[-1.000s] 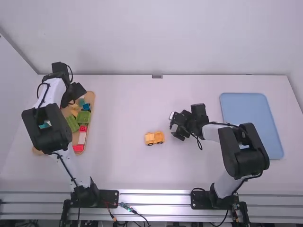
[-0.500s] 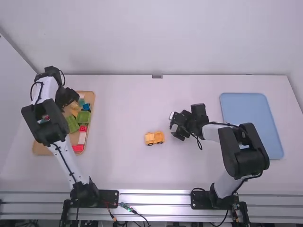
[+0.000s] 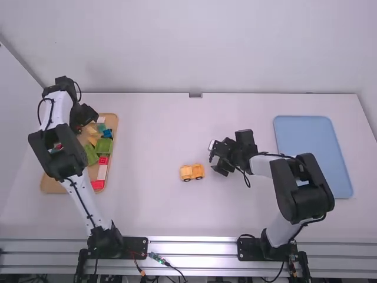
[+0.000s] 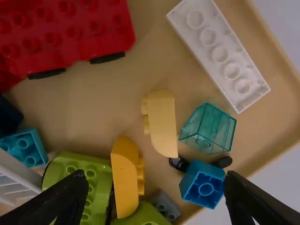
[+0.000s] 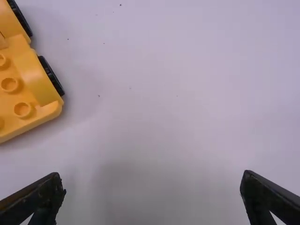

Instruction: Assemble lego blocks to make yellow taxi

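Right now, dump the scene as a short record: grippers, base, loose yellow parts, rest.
left gripper: open, over the wooden tray
right gripper: open, above bare table, nothing held
yellow base: on the table between the arms, studs up
pale yellow block: in the wooden tray, loose
deeper yellow block: in the wooden tray, against the green pieces
blue tray: table's right side

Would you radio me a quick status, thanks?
Left gripper open over block tray; right gripper open, empty; yellow car base on table, unobstructed.
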Controlling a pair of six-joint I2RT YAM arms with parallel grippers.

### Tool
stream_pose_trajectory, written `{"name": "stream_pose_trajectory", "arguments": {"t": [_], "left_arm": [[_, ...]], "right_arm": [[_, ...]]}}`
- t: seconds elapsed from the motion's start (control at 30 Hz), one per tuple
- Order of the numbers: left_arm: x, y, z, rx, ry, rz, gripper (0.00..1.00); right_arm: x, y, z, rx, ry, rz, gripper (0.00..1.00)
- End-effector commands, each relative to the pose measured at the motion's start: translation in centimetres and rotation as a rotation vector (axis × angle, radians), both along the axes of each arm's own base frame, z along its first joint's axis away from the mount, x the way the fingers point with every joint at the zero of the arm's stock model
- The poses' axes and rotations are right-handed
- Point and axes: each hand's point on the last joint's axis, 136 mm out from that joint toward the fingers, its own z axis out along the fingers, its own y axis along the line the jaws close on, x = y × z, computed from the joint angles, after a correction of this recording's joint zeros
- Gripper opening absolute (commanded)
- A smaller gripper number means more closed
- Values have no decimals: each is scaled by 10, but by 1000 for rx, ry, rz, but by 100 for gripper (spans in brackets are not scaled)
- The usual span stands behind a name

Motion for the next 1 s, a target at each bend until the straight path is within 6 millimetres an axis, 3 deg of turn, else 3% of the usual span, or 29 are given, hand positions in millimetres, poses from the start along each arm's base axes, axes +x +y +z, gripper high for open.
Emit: {"name": "stream_pose_trajectory", "arguments": {"t": [0.0, 0.37, 0.97], "left_arm": [[-2, -5, -6, 34, 41, -14, 77], [1, 1, -6, 65, 33, -26, 77], [14, -1, -50, 36, 46, -44, 70]], "right_arm": [[0, -2, 6, 11, -7, -6, 99], [-5, 7, 6, 16, -7, 23, 99], [-4, 6, 6, 16, -6, 19, 99]]}}
